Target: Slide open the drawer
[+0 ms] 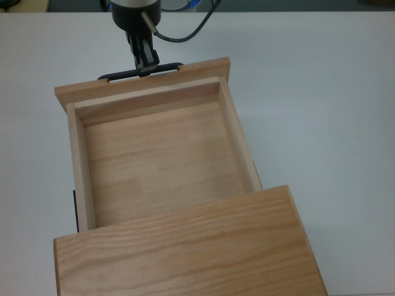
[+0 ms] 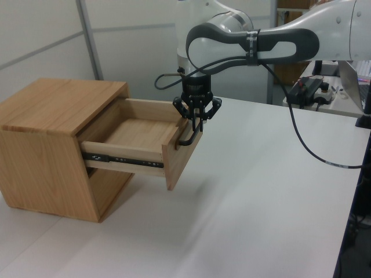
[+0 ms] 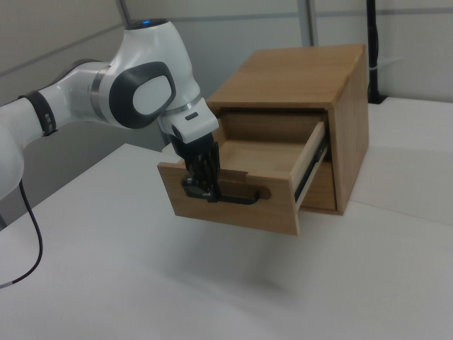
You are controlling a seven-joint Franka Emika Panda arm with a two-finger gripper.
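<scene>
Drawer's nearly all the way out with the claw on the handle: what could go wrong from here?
The drawer looks near the end of its slide rails; more pulling may drag or tip the cabinet. The claw grips the handle near its middle, so the pull is unlikely to skew the drawer.

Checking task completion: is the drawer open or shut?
Open: the drawer juts far from its cabinet, its empty floor exposed.

The top view looks steeply down, close over the cabinet (image 1: 185,246). The left view and right view stand farther off above table height on opposite sides; all three share the drawer (image 1: 160,157) and gripper (image 1: 145,61).
</scene>
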